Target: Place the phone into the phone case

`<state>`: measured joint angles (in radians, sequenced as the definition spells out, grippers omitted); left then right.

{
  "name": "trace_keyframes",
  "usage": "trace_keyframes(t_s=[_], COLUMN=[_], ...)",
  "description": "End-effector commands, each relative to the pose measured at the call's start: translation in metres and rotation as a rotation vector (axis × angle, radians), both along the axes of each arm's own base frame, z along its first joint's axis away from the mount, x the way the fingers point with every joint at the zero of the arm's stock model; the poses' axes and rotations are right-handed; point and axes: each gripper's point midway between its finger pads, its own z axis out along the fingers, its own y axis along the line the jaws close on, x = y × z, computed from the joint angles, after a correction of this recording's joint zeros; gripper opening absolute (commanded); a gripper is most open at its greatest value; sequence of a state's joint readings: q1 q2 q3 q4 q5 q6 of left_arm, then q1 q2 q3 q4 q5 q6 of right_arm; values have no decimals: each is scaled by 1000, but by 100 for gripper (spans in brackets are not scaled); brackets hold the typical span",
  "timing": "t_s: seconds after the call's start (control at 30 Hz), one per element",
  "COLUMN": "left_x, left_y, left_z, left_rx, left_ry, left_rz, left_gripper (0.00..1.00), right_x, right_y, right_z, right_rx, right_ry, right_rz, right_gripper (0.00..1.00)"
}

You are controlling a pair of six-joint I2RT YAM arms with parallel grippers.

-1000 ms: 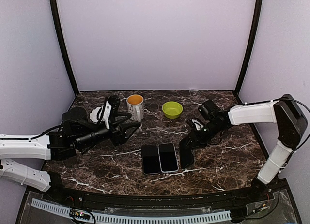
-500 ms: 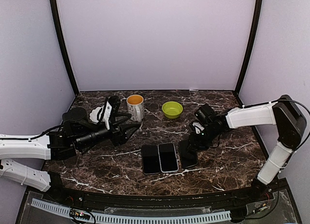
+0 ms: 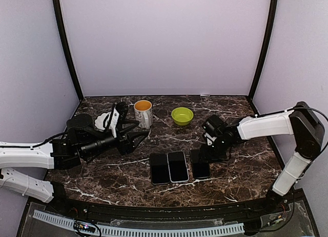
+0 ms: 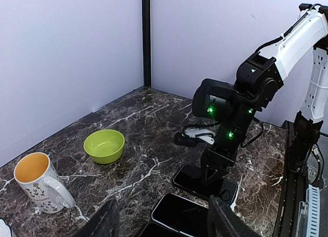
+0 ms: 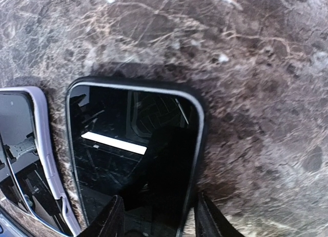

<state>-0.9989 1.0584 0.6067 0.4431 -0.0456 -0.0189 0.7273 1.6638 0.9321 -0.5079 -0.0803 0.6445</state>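
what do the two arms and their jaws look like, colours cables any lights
Both the left arm and right arm have white shell links with black joints and black wrist sections. Thin black cables run along them. The jaws are black. Small green lights glow on the right arm's wrist housing in the left wrist view.

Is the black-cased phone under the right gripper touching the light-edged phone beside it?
Apart. The right wrist view shows a strip of marble table between the black-cased phone and the light-edged phone.
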Motion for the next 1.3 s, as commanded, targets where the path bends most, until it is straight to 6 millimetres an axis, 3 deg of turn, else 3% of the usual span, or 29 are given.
trace_keyframes(t_s=[0.0,0.27,0.43,0.7,0.73,0.77,0.8,0.87,0.93,1.0,1.07,1.27], left_x=[0,0,0,-1,-1,0,0,1,3,4,6,14], left_y=[-1,-2,-1,-3,-3,-3,-3,-3,-4,-5,-5,-5], left_z=[17,16,17,15,15,15,14,12,11,9,5,-7], left_rx=[-22,-17,-18,-11,-11,-9,-7,1,11,25,37,74], left_ry=[-27,-24,-24,-19,-19,-18,-17,-13,-7,1,10,29], left_rz=[-7,-7,-5,-11,-11,-10,-8,-4,2,7,13,53], left_gripper=[60,60,60,60,60,60,60,62,69,83,90,99], right_x=[-14,-13,-10,-6,-3,1,6,18,30,43,56,85], right_y=[13,42,38,37,37,35,33,24,18,10,-2,-42], right_z=[-4,3,4,22,27,32,40,57,77,99,120,167], right_rx=[52,93,66,80,79,72,62,38,37,40,45,57], right_ry=[20,-3,-16,-60,-76,-100,-133,-213,-293,-396,-501,-736], right_rz=[-16,6,-3,0,-1,-5,-16,-43,-56,-78,-115,-221], right_gripper=[44,43,43,46,56,86,97,98,98,98,99,99])
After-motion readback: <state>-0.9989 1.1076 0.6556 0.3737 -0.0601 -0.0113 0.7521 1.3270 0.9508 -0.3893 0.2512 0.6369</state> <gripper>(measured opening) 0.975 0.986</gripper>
